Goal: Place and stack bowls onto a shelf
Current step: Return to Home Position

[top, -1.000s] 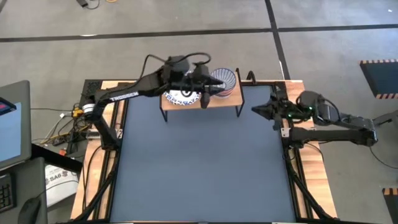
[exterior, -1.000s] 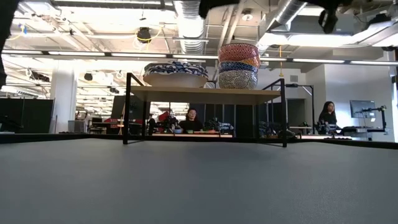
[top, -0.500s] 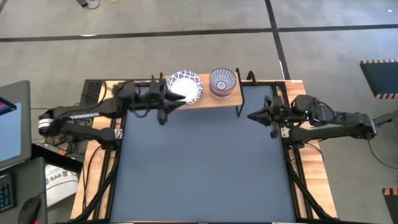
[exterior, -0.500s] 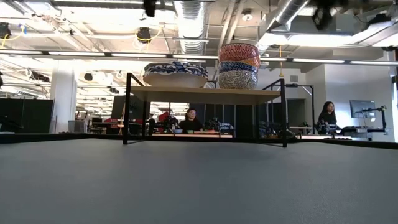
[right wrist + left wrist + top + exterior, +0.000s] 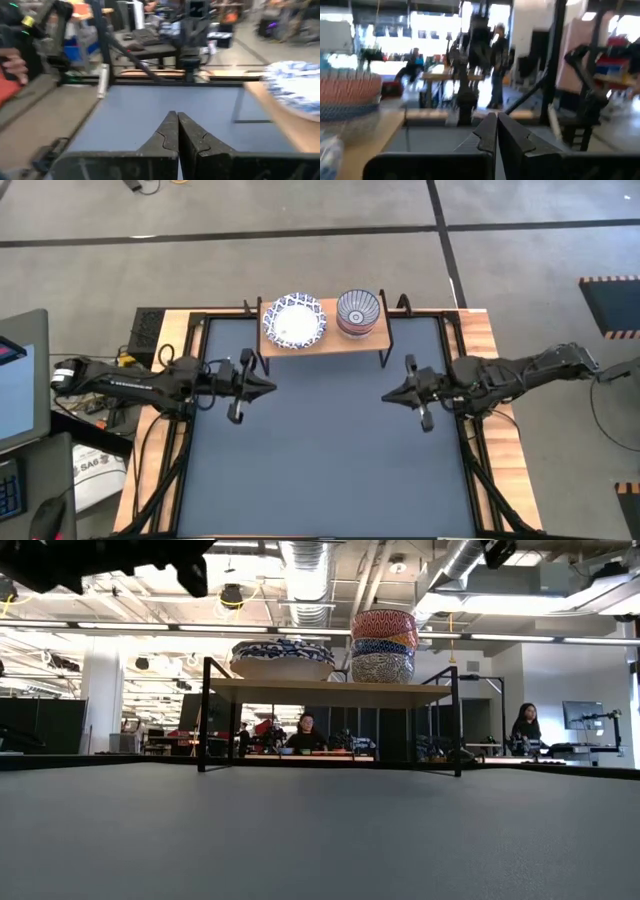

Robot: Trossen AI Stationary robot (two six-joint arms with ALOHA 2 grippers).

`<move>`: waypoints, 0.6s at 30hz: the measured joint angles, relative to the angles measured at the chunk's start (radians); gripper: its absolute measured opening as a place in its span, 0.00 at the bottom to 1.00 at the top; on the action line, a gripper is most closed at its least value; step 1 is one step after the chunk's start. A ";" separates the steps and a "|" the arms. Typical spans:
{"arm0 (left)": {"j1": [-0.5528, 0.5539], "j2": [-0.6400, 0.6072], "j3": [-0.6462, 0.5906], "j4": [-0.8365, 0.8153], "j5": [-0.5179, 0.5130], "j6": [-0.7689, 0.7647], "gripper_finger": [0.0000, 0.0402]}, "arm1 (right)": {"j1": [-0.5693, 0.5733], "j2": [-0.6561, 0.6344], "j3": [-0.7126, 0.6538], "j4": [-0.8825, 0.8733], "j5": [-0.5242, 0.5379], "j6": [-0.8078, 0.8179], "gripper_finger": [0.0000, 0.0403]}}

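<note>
Left pincer (image 5: 262, 387) and right pincer (image 5: 390, 396), both pressed together, face each other over the dark blue-grey worktop (image 5: 320, 460); wide blue-and-white patterned bowls (image 5: 294, 321) and small stacked bowls (image 5: 358, 312) sit on the light wooden black-legged shelf (image 5: 338, 344).

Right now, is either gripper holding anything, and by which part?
Nothing is held. The left gripper and right gripper are both shut and empty, over the tabletop. The bowls sit on the shelf.
</note>
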 joint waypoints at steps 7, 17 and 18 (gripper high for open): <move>-0.010 -0.162 -0.001 -0.257 -0.070 0.048 0.00 | 0.023 -0.168 0.001 -0.144 0.061 -0.003 0.04; -0.010 -0.167 -0.202 -0.042 -0.105 -0.106 0.00 | 0.021 -0.328 -0.125 -0.169 0.078 0.040 0.04; -0.010 -0.161 -0.211 -0.020 -0.104 -0.129 0.00 | 0.020 -0.347 -0.166 -0.115 0.078 0.037 0.04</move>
